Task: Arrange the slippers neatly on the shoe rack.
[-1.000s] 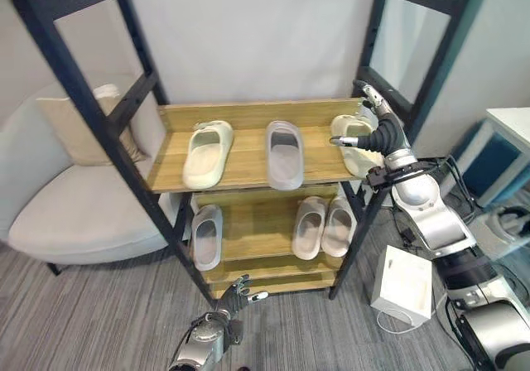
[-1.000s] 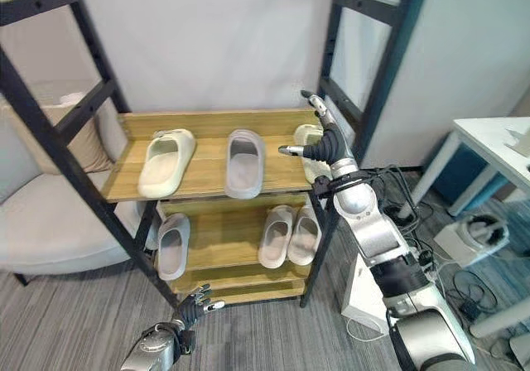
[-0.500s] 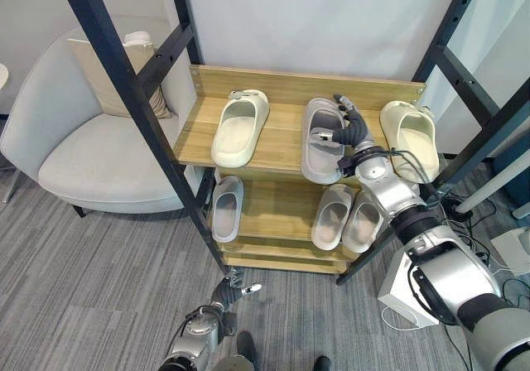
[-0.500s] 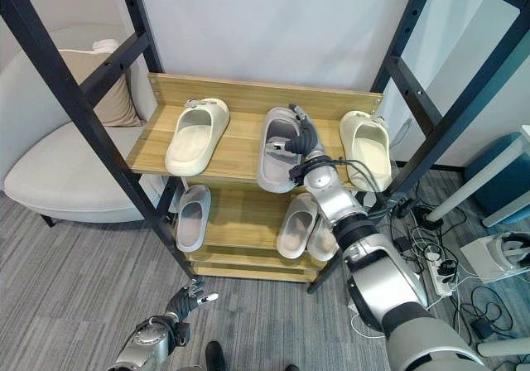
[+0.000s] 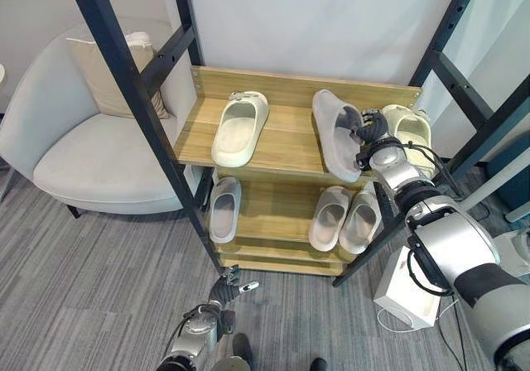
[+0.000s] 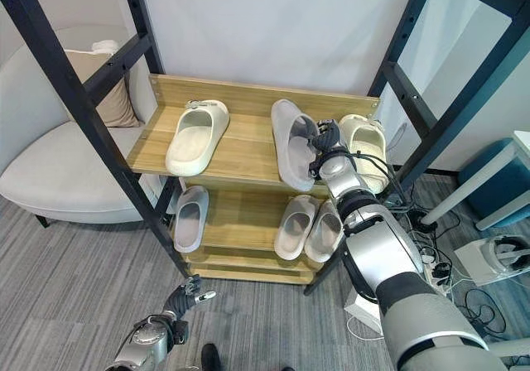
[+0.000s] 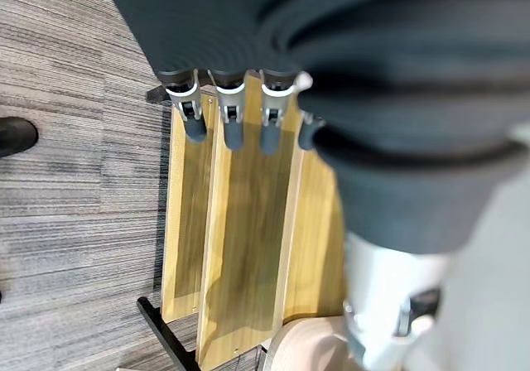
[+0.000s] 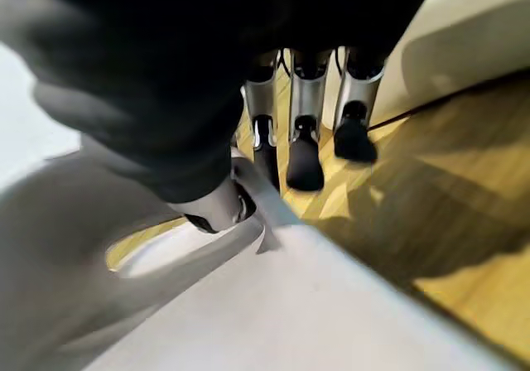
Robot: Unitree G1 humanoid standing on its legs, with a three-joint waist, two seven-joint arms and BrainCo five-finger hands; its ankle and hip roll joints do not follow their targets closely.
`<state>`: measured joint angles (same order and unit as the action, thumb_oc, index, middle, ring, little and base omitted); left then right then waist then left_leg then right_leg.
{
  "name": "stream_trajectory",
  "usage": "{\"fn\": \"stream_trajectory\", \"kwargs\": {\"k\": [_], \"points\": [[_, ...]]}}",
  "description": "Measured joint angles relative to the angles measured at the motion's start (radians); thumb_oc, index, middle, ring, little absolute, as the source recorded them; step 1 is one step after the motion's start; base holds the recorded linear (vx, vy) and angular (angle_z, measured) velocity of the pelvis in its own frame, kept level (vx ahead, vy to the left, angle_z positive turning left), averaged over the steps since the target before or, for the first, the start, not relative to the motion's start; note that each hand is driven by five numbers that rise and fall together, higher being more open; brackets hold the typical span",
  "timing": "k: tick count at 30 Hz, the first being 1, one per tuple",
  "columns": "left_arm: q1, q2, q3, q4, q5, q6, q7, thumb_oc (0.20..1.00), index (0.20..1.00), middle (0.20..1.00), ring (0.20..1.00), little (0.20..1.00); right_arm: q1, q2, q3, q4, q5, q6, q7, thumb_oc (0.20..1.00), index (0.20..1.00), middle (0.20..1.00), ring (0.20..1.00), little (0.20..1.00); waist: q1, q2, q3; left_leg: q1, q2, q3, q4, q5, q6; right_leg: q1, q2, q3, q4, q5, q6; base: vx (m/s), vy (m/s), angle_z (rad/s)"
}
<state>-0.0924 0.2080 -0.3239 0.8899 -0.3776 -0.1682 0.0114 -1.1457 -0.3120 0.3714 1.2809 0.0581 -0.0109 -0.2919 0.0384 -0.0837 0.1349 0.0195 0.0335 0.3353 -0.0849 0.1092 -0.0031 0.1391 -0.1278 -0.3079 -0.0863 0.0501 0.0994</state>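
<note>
Right hand [image 5: 372, 128] grasping a grey slipper [image 5: 336, 134] tipped on edge above the shoe rack's top shelf [image 5: 286, 143], between a cream slipper [image 5: 239, 127] and another cream slipper [image 5: 411, 132], left hand [image 5: 225, 291] relaxed, fingers straight, low before the shoe rack [image 5: 273, 259].

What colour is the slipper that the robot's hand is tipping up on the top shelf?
Light grey: the slipper in the right hand shows best in the left eye view.
</note>
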Motion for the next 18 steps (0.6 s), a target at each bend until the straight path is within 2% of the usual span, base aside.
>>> {"fn": "stream_trajectory", "kwargs": {"k": [4,6,8,10,11,12,13,14,18], "points": [[0.001,0.006,-0.034,-0.003,0.0,-0.001,0.0,1.0,1.0,1.0,1.0,1.0,0.0,0.001,0.0,-0.004,0.024,0.0,0.01,0.2,0.2,0.2,0.2,0.2,-0.002,-0.002,-0.002,0.003,0.0,-0.002,0.0,0.0,0.0,0.004,0.001,-0.002,0.0,0.0,0.0,0.0,0.0,0.0],[0.002,0.003,-0.034,-0.003,-0.001,-0.003,0.001,1.0,1.0,1.0,1.0,1.0,0.028,0.003,0.001,-0.123,0.069,0.006,-0.002,0.2,0.2,0.2,0.2,0.2,-0.01,-0.002,-0.002,0.002,0.0,-0.001,0.0,0.0,0.0,0.001,0.001,0.0,0.0,0.0,0.0,0.0,0.001,-0.02],[0.004,0.004,-0.027,-0.006,-0.002,-0.003,0.003,1.0,1.0,1.0,1.0,1.0,0.092,0.004,0.001,-0.39,0.112,0.005,-0.037,0.2,0.2,0.2,0.2,0.2,-0.025,-0.002,-0.002,0.001,0.001,0.001,0.0,0.0,0.0,0.0,0.001,0.003,0.0,0.001,0.0,0.0,0.007,-0.04],[0.005,0.002,-0.02,-0.022,-0.013,0.0,0.009,1.0,1.0,1.0,1.0,1.0,0.196,0.004,-0.029,-0.753,0.128,0.001,-0.087,0.2,0.2,0.2,0.2,0.2,-0.04,0.0,-0.001,0.002,0.003,0.003,0.0,0.001,0.0,-0.004,0.002,0.005,0.0,-0.001,0.001,0.0,0.005,0.08],[0.004,-0.014,0.009,-0.03,-0.015,0.001,0.01,1.0,1.0,1.0,1.0,1.0,0.344,0.018,-0.114,-1.094,0.116,0.007,-0.13,0.2,0.2,0.2,0.2,0.2,-0.036,0.001,-0.001,0.001,-0.001,-0.008,0.0,0.001,0.0,0.002,0.0,0.004,0.0,-0.007,0.009,0.02,-0.003,0.16],[0.029,-0.011,0.023,-0.064,-0.018,0.001,0.022,1.0,1.0,1.0,1.0,1.0,0.414,0.032,-0.103,-1.275,0.092,-0.039,-0.169,0.2,0.2,0.2,0.2,0.2,-0.037,0.003,-0.002,0.01,-0.003,-0.006,0.0,0.0,0.0,0.008,-0.002,0.007,0.0,-0.008,0.005,0.02,-0.008,0.03],[0.04,0.005,0.02,-0.063,-0.017,0.006,0.023,1.0,1.0,1.0,1.0,1.0,0.412,0.028,-0.083,-1.333,0.067,-0.054,-0.178,0.2,0.2,0.2,0.2,0.2,-0.042,0.005,-0.004,0.021,-0.003,0.001,0.0,0.0,0.0,0.015,-0.001,0.016,0.0,-0.008,0.006,0.02,-0.02,-0.1],[0.048,0.01,0.025,-0.085,-0.017,0.007,0.02,1.0,1.0,1.0,1.0,1.0,0.467,0.01,-0.118,-1.444,0.041,-0.05,-0.19,0.2,0.2,0.2,0.2,0.2,-0.039,0.009,-0.01,0.02,-0.001,-0.003,0.0,-0.003,-0.002,0.022,-0.001,0.013,0.0,-0.01,0.005,0.02,-0.018,-0.13],[0.094,-0.004,0.051,-0.093,-0.013,0.014,0.008,1.0,1.0,1.0,1.0,1.0,0.533,0.019,-0.086,-1.47,0.083,-0.103,-0.144,0.2,0.2,0.2,0.2,0.2,-0.058,0.034,-0.023,0.021,0.0,-0.001,-0.001,-0.006,-0.006,0.02,-0.002,0.021,0.0,-0.009,0.003,0.0,-0.008,-0.02]]}}
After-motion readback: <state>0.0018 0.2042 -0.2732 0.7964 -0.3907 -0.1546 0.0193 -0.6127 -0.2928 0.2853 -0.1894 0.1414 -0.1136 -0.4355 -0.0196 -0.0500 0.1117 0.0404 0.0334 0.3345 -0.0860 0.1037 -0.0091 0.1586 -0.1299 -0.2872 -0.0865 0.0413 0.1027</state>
